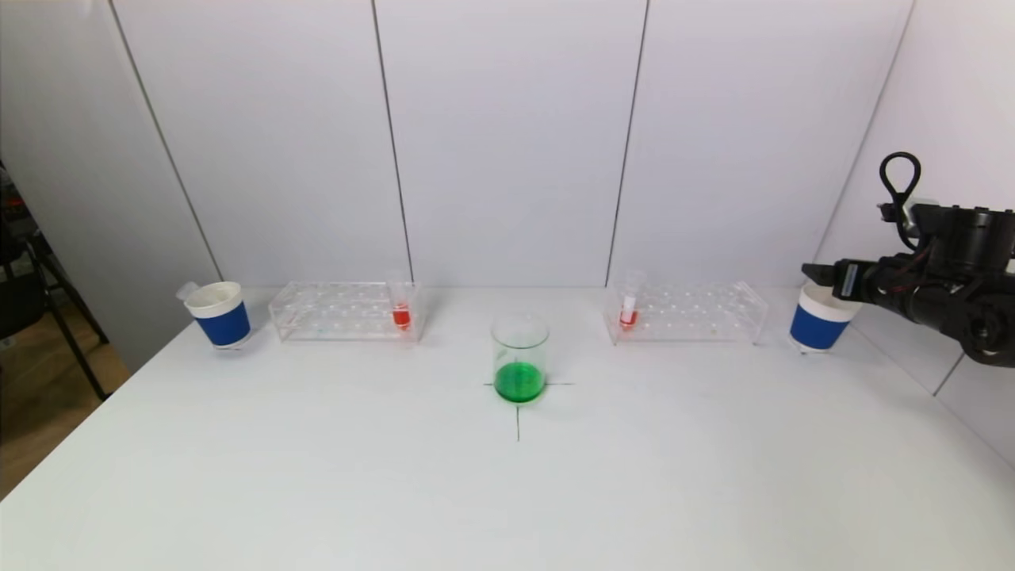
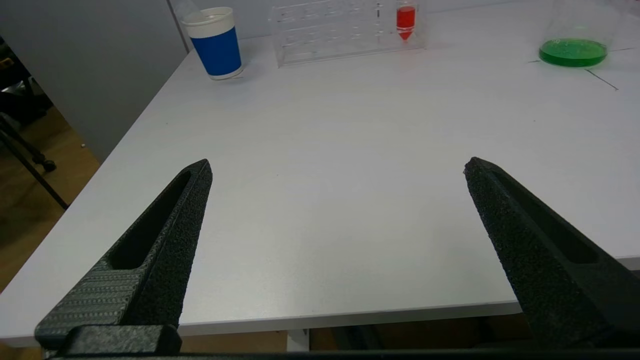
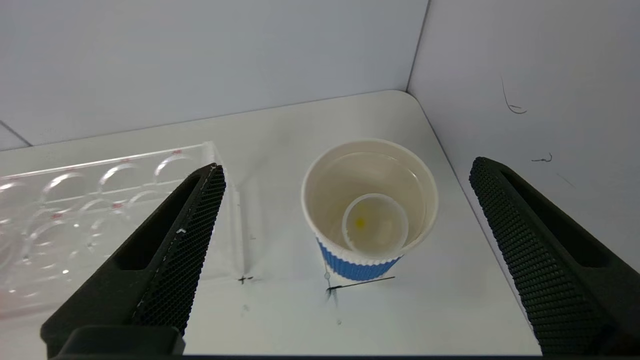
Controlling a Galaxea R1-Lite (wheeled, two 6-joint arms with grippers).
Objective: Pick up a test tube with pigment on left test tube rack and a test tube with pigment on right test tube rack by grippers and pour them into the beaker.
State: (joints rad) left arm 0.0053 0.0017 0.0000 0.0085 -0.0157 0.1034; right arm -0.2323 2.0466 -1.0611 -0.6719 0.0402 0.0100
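A glass beaker [image 1: 520, 358] with green liquid stands at the table's middle; it also shows in the left wrist view [image 2: 575, 42]. The clear left rack [image 1: 342, 311] holds a tube of red pigment [image 1: 401, 311], also in the left wrist view [image 2: 405, 20]. The clear right rack [image 1: 688, 312] holds a tube of red pigment [image 1: 629, 309]. My right gripper [image 3: 347, 165] is open and empty above the right blue cup [image 3: 369, 207], which holds an empty tube [image 3: 375, 222]. My left gripper [image 2: 337, 167] is open and empty over the table's near left edge, out of the head view.
A blue and white paper cup [image 1: 220, 314] with a tube in it stands left of the left rack. The right cup [image 1: 819, 321] stands by the side wall. A black cross mark [image 1: 518, 412] lies under the beaker. A chair stands off the table's left side.
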